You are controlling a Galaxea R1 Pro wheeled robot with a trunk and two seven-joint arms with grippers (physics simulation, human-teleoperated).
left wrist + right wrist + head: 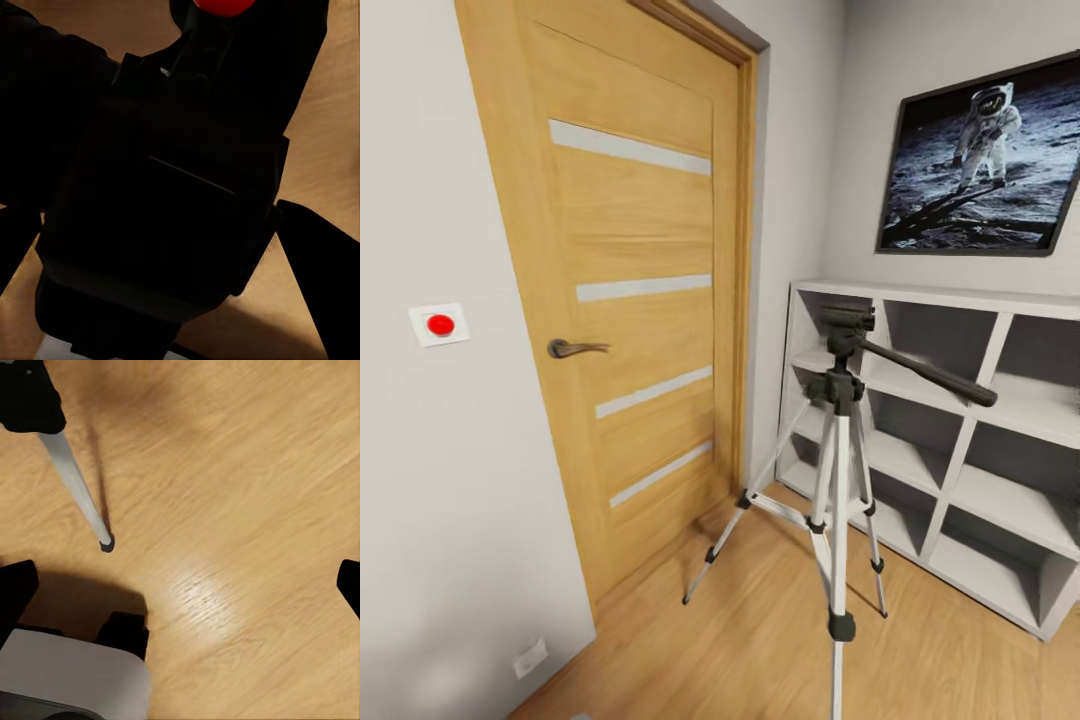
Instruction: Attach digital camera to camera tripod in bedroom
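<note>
The camera tripod [838, 450] stands on the wood floor in front of the white shelving, with silver legs spread and its black head and long pan handle [925, 372] pointing right. In the left wrist view the digital camera [172, 172], black with a red button [222, 6], sits between the dark fingers [322, 262] of my left gripper [172, 247], which is shut on it. My right gripper [180, 585] hangs open above the floor, nothing between its fingertips [15, 589]. One tripod leg [75, 484] and its foot lie just beyond it.
A wooden door [640, 300] with a metal handle [572, 348] is shut at the left. A wall plate with a red dot [439, 324] sits beside it. White shelving [960, 450] lines the right wall under an astronaut picture [985, 160]. The robot's white base [67, 679] shows near the right gripper.
</note>
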